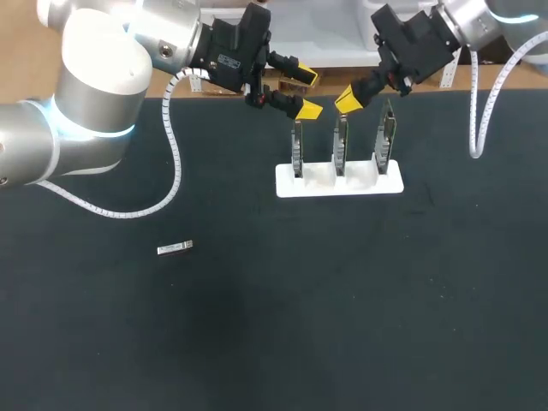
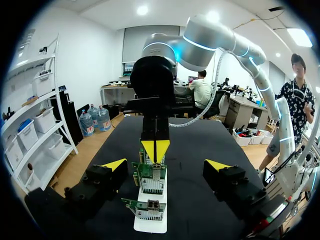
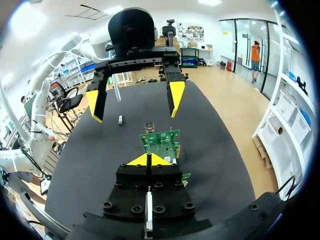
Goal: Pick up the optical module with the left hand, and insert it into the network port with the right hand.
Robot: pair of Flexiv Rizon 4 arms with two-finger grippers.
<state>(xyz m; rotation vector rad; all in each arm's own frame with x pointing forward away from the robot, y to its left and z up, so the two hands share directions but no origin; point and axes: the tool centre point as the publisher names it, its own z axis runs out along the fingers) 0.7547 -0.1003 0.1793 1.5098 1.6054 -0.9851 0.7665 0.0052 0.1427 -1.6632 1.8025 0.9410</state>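
Left gripper (image 1: 306, 92) open, right gripper (image 1: 348, 99) closed empty, near card stand (image 1: 363, 184) | step 1: we must reach optical module (image 1: 175, 248), well apart from stand.

Black-covered desk (image 1: 342, 325), seen from above: a white holder (image 1: 339, 181) sits flat on the dark cover toward the far edge, its long side running across the desk. Three green cards (image 1: 341, 141) stand upright in a row in the holder's slots, evenly spaced. A small silver module (image 1: 175, 248) lies flat on the cover, well apart from the holder, nearer the front edge and off toward the left arm's side. Its long axis runs roughly parallel to the holder's long side. From the right wrist view, the module lies beyond the holder on the same dark cover.
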